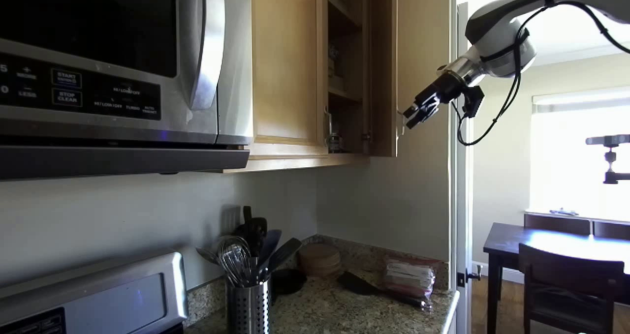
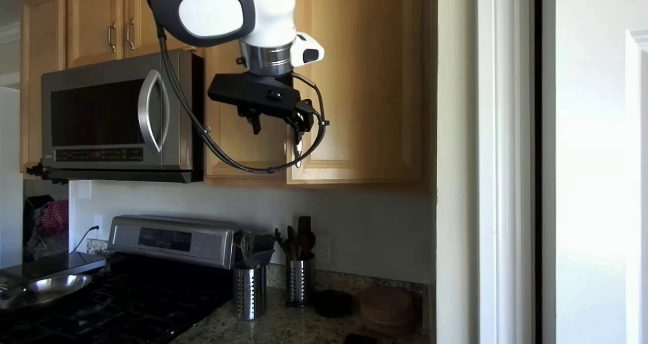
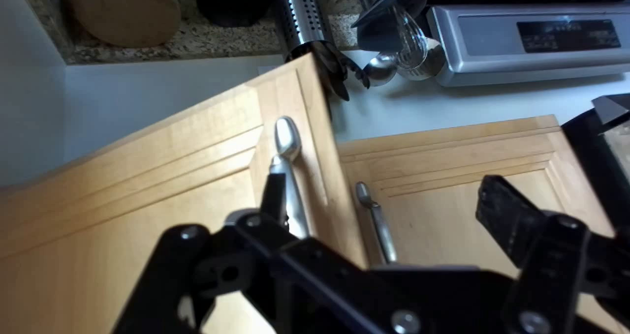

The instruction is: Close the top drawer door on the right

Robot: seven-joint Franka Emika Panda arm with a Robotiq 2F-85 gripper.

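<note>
The top drawer door (image 1: 384, 78), a light maple upper cabinet door, stands swung open with dark shelves visible behind it. It also shows in an exterior view (image 2: 362, 96) and in the wrist view (image 3: 162, 240). Its metal bar handle (image 3: 294, 191) is near its free edge. My gripper (image 1: 409, 119) is open and is at the handle side of the door. In the wrist view the gripper (image 3: 384, 191) has one finger overlapping the handle; I cannot tell whether they touch. The other finger is over the matching cabinet door (image 3: 472, 221), with nothing held between them.
The microwave (image 1: 197, 122) is beside the matching door. Below, the granite counter (image 1: 315, 309) holds utensil holders (image 1: 248, 309), a round wooden item (image 1: 320, 260) and a plastic packet (image 1: 408, 277). A wall and door frame (image 2: 458, 156) stand beside the cabinet.
</note>
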